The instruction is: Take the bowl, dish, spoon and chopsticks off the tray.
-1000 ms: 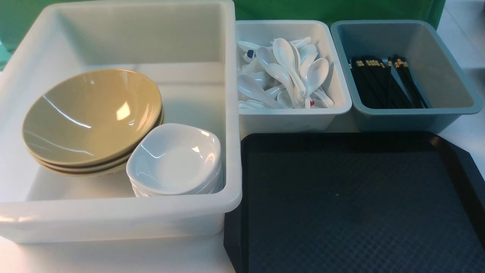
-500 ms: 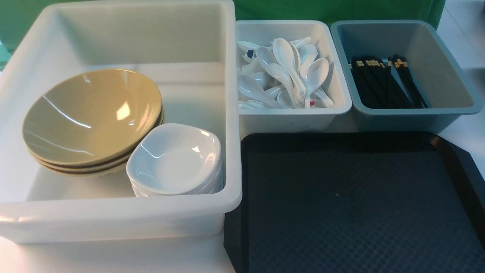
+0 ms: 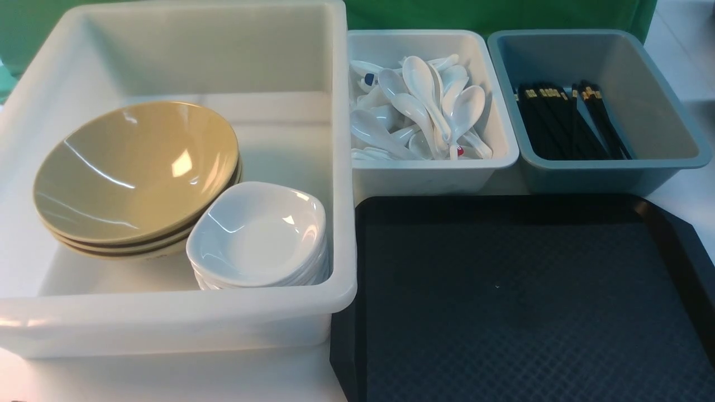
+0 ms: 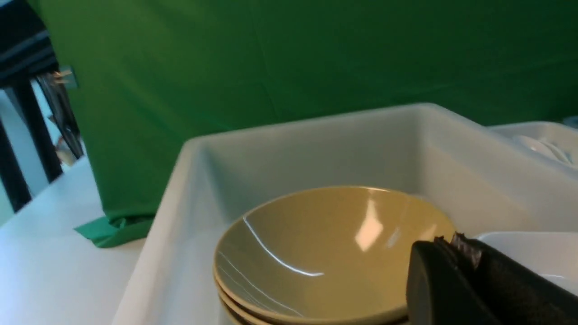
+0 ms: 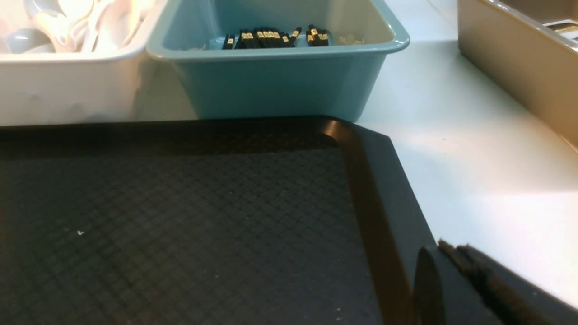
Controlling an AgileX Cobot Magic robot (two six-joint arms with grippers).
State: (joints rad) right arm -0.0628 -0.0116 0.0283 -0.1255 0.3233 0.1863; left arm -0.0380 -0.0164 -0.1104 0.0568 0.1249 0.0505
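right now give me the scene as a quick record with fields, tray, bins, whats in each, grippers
tray: black, diamond-textured, nothing on it
large white bin: left of the tray, holds stacked bowls and stacked white dishes
small white bin: behind the tray, piled with white spoons
grey-blue bin: behind the tray, holds black chopsticks
left gripper: shut, empty, by the bowls
right gripper: shut, empty, by the tray's rim
task state: tray looks cleared

My front cam looks forward and down over everything; wrist cams sit low and close, left on the bowl [image 4: 329,253], right sharing the tray [image 5: 180,216].
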